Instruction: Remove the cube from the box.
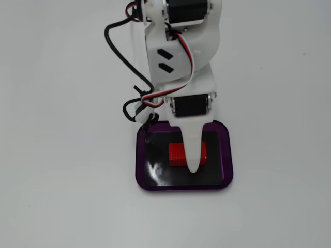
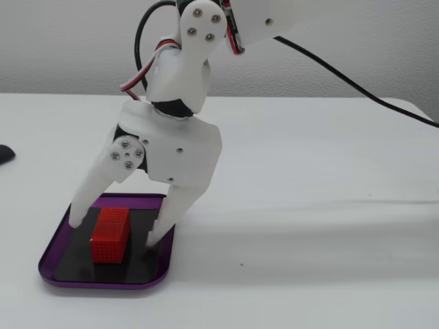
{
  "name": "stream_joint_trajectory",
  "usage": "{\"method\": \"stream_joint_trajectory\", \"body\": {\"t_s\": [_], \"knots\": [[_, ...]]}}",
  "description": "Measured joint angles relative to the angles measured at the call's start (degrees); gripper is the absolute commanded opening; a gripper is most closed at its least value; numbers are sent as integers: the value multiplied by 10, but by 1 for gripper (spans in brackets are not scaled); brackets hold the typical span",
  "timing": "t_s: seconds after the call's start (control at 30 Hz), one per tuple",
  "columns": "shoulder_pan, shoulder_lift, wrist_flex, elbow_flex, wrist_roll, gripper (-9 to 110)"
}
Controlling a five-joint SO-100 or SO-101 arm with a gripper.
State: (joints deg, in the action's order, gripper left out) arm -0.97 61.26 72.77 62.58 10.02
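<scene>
Cube point(image 2: 110, 235) is seated on the black floor of the box point(image 2: 55, 250), resting on the desk point(image 2: 309, 205). The tool point(image 2: 115, 229) is spread wide, fingers straddling the cube so closure can clamp it.

Two fixed views. One looks straight down from above, fairly close; arm point(image 1: 181, 57) enters from the top edge, box point(image 1: 225, 155) sits low of centre. The other is raised well above the table, looking down at an angle, facing a pale wall; box point(image 2: 49, 255) sits at lower left, arm point(image 2: 178, 89) comes in from the top. Both share the box, cube point(image 1: 177, 154) point(image 2: 110, 235), gripper point(image 2: 115, 229) and surrounding white table point(image 2: 309, 226)
</scene>
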Motion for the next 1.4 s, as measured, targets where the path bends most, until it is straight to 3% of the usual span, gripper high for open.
{"method": "stream_joint_trajectory", "body": {"t_s": [0.2,0.43,0.9,1.2,1.4], "knots": [[-1,0,-4,1,0,25],[-1,0,-4,1,14,10],[-1,0,-4,1,16,0],[-2,13,44,-15,16,0],[0,129,66,-25,16,0]]}}
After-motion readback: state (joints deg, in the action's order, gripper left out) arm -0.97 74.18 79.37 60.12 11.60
